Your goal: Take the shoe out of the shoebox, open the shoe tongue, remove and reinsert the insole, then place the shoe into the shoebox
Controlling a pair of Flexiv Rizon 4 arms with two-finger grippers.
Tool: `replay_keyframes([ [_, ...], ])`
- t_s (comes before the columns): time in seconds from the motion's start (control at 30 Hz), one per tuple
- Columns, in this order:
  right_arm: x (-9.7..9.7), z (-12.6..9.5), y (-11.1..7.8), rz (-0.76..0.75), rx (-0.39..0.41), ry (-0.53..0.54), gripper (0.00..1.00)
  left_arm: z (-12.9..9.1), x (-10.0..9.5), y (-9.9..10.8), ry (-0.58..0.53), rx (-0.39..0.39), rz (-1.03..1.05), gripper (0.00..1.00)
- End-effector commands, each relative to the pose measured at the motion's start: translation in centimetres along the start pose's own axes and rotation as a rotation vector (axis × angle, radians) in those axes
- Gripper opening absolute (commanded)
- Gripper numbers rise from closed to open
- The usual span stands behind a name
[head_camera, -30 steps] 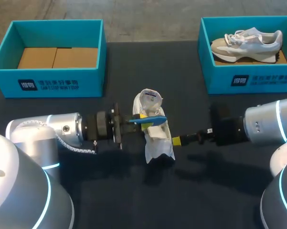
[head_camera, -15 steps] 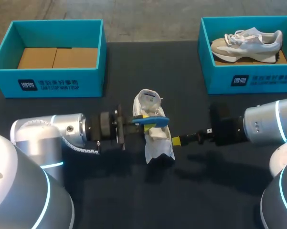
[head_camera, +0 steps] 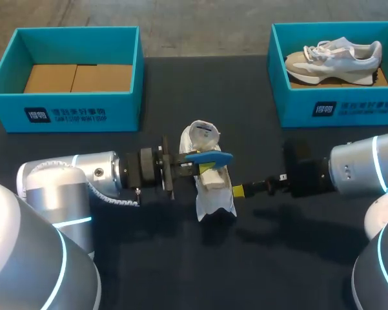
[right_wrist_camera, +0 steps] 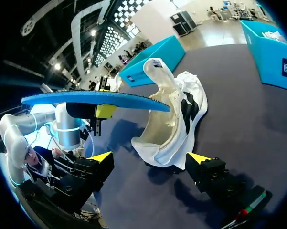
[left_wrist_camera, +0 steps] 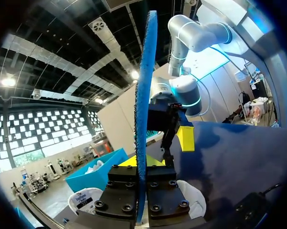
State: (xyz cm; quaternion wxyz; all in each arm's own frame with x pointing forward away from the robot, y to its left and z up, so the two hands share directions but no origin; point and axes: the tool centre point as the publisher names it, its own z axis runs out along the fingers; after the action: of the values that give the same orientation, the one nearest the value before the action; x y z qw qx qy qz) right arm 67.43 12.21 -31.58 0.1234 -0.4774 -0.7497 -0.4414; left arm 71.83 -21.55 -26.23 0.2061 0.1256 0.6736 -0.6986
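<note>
Left tool [head_camera: 205, 168] clamps the blue insole [head_camera: 210, 157], right tool [right_wrist_camera: 152, 160] stands apart; right-hand shoebox [head_camera: 336, 110] holds a sneaker [head_camera: 336, 58].

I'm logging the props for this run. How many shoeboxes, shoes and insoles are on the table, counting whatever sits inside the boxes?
Shoeboxes: 2 (left shoebox, right shoebox)
Shoes: 2 (white shoe on the table, grey sneaker in the right shoebox)
Insoles: 1 (blue insole, over the white shoe)
Total: 5
</note>
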Motion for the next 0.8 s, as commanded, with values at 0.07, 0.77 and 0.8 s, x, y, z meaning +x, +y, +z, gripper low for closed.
replay_keyframes([
  [0.07,0.2,0.3,0.1,0.002,0.003,-0.009,1.0,0.1,0.6,-0.6,-0.02,-0.036,0.004,0.0],
  [0.77,0.2,0.3,0.1,0.002,0.003,-0.009,1.0,0.2,0.5,1.8,-0.022,-0.093,0.03,0.0],
  [0.8,0.2,0.3,0.1,0.002,0.003,-0.009,1.0,0.1,0.4,2.0,-0.022,-0.098,0.03,0.0],
])
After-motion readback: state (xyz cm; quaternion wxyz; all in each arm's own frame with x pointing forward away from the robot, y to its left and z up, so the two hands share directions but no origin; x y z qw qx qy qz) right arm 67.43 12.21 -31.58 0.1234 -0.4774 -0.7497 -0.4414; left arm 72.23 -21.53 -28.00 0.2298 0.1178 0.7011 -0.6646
